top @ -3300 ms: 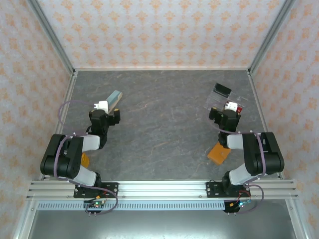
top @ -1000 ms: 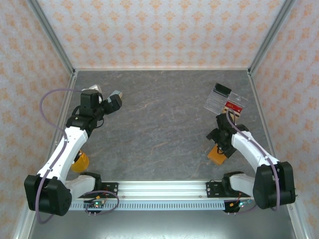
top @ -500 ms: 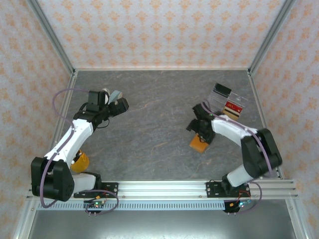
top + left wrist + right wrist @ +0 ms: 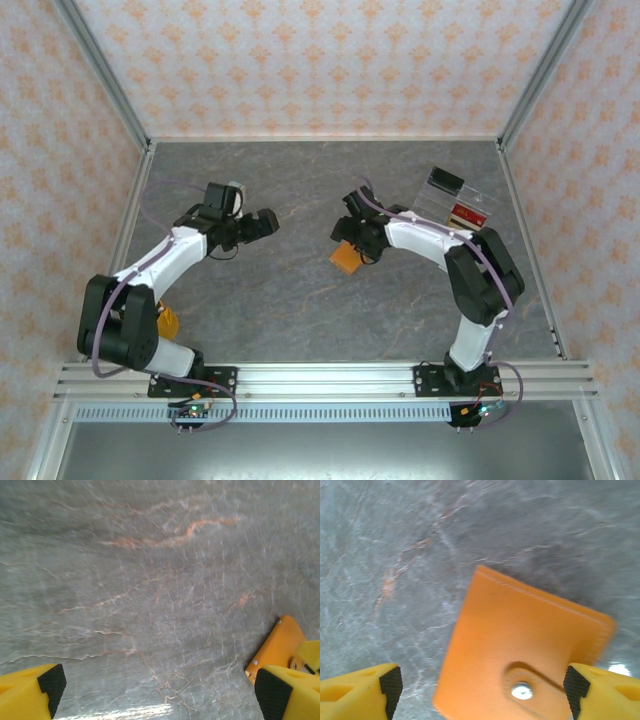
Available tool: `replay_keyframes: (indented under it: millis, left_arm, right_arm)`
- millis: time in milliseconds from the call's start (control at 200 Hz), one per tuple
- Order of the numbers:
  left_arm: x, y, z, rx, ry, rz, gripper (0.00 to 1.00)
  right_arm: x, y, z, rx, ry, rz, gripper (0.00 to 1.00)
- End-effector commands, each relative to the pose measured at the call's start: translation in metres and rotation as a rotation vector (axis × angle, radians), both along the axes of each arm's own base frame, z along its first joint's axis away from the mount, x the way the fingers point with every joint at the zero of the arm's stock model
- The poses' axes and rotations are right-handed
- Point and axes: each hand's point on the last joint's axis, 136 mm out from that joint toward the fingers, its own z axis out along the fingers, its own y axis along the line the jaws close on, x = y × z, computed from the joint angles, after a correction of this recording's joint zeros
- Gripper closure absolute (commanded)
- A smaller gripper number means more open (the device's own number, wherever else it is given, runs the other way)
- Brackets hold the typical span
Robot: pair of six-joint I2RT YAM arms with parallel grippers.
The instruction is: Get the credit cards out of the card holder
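Right wrist view: right gripper (image 4: 482, 685) jaws spread wide, ungripping, astride the closed orange card holder (image 4: 520, 645), which lies near mid-table; left gripper (image 4: 160, 687) likewise released above the grey marbled table (image 4: 300, 310); orange-patterned walls (image 4: 320, 60) enclose it; both arms reach inward, elbows bent

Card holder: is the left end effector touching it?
Apart. The top view shows bare table between the left end effector and the orange card holder.
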Motion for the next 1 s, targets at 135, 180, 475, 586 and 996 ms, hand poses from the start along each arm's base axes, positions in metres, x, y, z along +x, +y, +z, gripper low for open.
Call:
replay_keyframes:
  millis: [135,180,475,586,996]
  left_arm:
    - [0.021,-0.074,-0.005,-0.146,0.039,-0.135,0.11]
    - [0.022,-0.087,-0.009,-0.157,0.054,-0.159,0.16]
    - [0.022,-0.144,-0.033,-0.199,0.157,-0.26,0.47]
    - [0.02,-0.153,-0.038,-0.198,0.18,-0.276,0.5]
    - [0.009,-0.15,-0.071,-0.192,0.262,-0.245,0.58]
  right_arm:
    - [0.002,-0.04,-0.008,-0.039,0.019,-0.103,0.25]
    - [0.003,-0.041,-0.009,-0.045,0.02,-0.106,0.28]
    - [0.007,-0.039,-0.026,-0.033,0.067,-0.088,0.5]
    - [0.012,-0.031,-0.027,-0.012,0.061,-0.059,0.54]
    - [0.037,0.008,-0.015,0.076,0.013,0.156,0.6]
